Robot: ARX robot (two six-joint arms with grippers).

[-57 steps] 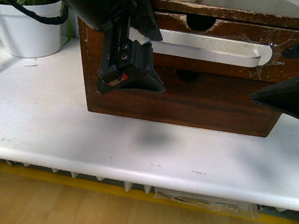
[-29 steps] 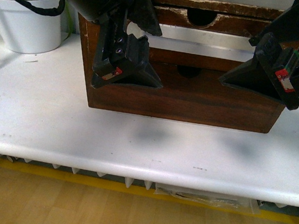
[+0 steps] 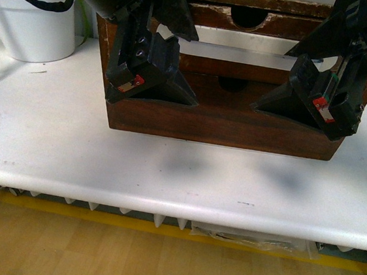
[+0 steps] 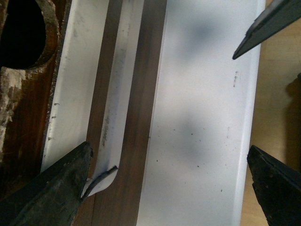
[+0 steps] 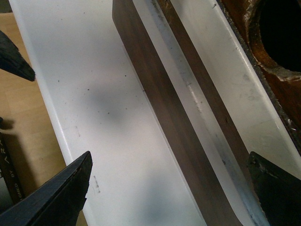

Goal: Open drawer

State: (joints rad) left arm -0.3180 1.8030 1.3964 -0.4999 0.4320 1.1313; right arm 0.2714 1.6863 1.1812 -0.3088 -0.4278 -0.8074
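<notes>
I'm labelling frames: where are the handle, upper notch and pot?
handle (image 3: 244, 56): front view, middle of white bar.
upper notch (image 3: 247, 17): front view, its dark hollow.
pot (image 3: 31, 26): front view, white side wall.

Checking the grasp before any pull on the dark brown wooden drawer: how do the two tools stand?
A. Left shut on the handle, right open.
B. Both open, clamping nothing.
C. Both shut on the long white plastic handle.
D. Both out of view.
B: the wrist views show the left tool and the right tool each spread wide, leaving the long white plastic handle of the dark brown wooden drawer unclamped.
</notes>
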